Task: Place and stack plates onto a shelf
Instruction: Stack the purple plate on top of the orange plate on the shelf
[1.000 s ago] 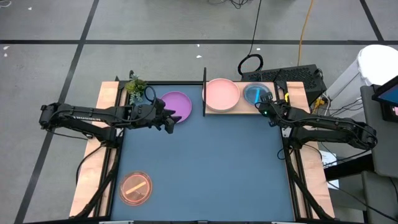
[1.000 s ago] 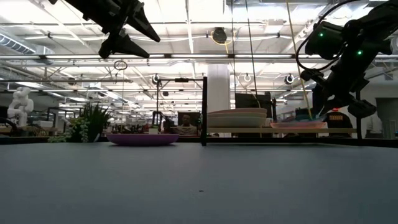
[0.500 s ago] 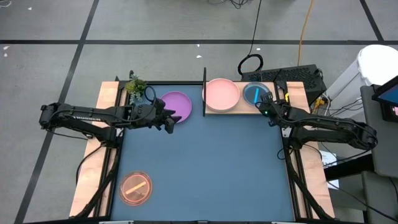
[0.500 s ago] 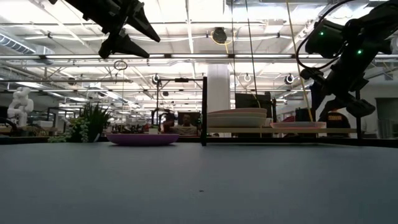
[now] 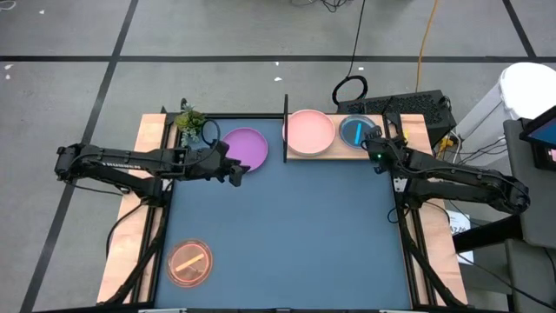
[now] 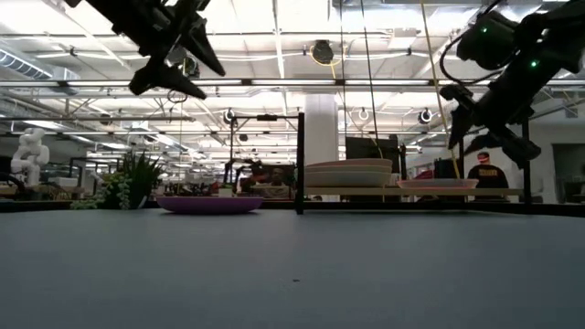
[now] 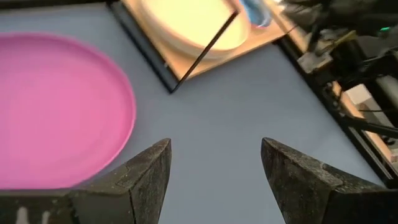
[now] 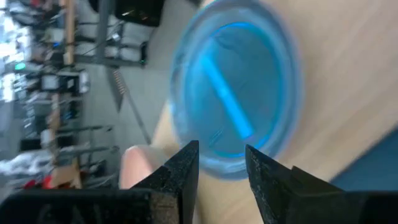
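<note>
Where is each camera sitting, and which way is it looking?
High view: above the table, looking straight down; both arms, the left gripper and right gripper.
Low view: at tabletop height, looking level across; both grippers hang from above.
Left wrist view: on the left arm, looking past its open fingers at the purple plate.
Right wrist view: on the right arm, looking past its fingers at the blue dish.
Shared: the high and low views both show the shelf.
</note>
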Controlling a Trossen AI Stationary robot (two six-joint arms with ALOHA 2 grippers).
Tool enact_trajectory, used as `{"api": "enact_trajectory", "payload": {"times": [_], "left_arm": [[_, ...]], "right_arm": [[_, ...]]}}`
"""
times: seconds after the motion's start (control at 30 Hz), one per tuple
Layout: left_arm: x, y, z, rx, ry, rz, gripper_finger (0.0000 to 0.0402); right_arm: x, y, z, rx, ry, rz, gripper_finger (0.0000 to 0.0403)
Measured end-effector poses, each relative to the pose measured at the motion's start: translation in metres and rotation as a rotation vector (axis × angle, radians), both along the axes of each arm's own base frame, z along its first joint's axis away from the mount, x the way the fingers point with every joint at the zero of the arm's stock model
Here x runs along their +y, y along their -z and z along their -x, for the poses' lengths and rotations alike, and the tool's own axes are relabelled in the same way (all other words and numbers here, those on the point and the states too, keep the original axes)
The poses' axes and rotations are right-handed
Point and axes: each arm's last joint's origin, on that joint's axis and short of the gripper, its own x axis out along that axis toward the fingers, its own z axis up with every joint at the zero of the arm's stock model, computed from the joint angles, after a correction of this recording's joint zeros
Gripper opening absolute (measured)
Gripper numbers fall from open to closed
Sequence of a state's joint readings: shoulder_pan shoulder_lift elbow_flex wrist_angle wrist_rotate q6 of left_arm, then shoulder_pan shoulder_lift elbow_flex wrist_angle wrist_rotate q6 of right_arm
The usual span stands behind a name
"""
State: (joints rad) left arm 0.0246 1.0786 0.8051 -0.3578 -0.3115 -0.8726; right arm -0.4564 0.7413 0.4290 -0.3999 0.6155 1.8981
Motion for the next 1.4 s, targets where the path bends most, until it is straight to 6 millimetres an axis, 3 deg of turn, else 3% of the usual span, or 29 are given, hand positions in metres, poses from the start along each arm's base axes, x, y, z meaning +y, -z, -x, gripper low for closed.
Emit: {"api": "enact_trajectory", "payload": {"times": [0.33, 0.53, 0.8, 1.17, 1.4], "left_arm": [[0.009, 0.013, 0.013, 0.101, -0.206, 0.189, 0.0253], [0.025, 0.021, 0.024, 0.097, -0.502, 0.419, 0.0253], [0.050, 0.024, 0.030, -0.015, -0.863, 0.372, 0.0253], [0.079, 0.049, 0.025, 0.155, -0.891, 0.469, 0.0253], [0.092, 0.063, 0.026, 0.226, -0.853, 0.596, 0.0253]], "right_arm": [[0.002, -0.019, -0.017, -0.080, -0.175, 0.174, 0.0116], [0.007, -0.027, -0.024, -0.130, -0.243, 0.236, 0.0116], [0.016, -0.042, -0.034, -0.208, -0.340, 0.356, 0.0116], [0.031, -0.063, -0.042, -0.281, -0.471, 0.534, 0.0116], [0.038, -0.066, -0.044, -0.305, -0.508, 0.551, 0.0116]]}}
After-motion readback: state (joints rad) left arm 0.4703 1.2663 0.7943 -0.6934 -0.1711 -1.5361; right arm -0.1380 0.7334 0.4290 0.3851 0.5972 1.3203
